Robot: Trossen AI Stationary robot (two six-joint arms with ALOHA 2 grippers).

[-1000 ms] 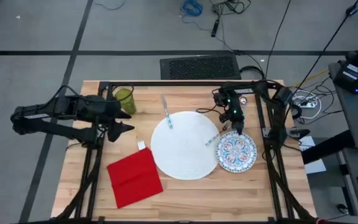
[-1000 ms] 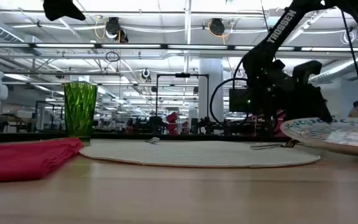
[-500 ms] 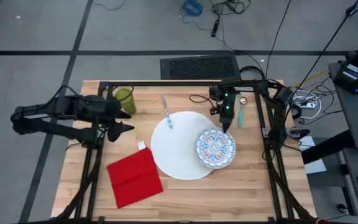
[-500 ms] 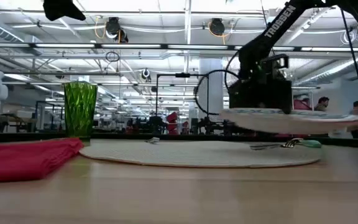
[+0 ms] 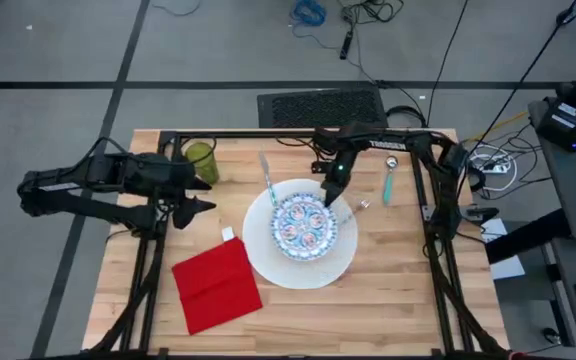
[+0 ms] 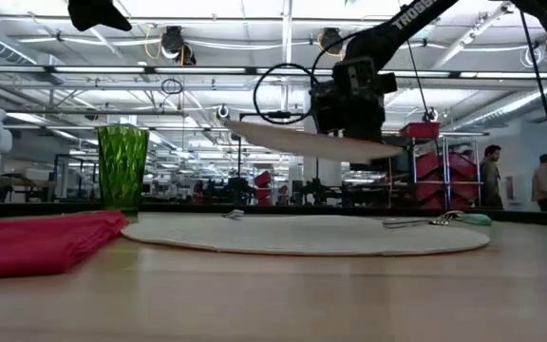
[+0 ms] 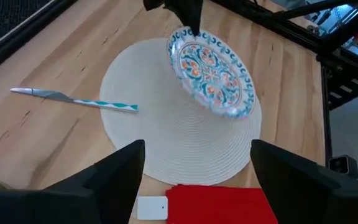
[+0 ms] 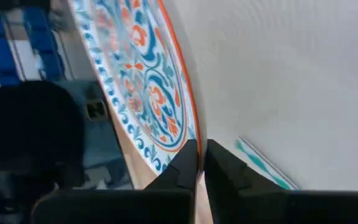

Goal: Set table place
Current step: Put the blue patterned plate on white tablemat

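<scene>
A pale wooden table (image 5: 388, 290) with a thin black frame stands on a grey floor; in the level view a large workshop with ceiling lights stretches behind it, and two people stand far off at the right.

A large white round placemat (image 5: 268, 262) lies flat near the middle of the table. My right gripper (image 5: 326, 196) hangs above its far edge, and my fingers are pinched tight on the rim of a small blue-patterned plate (image 5: 304, 226). I hold this small plate in the air over the white placemat, tilted, not touching it. The level view shows a clear gap between the two. In my right wrist view the patterned rim sits squeezed between my two dark fingertips (image 8: 182, 167).

A red napkin (image 5: 216, 284) lies folded on the table just beside the white placemat, toward the left front. A small white tag (image 5: 228, 234) rests at the napkin's far corner. A green tumbler (image 5: 201, 160) stands upright near the far left corner. A utensil with a teal striped handle (image 5: 267, 182) lies just beside the far rim of the white placemat. A silver fork (image 5: 354, 210) lies to the right of that placemat. A teal-handled spoon (image 5: 388, 181) lies farther right, well apart from the plate and placemat.

My left gripper (image 5: 200, 204) waits above the left side of the table, fingers spread wide and holding nothing.
</scene>
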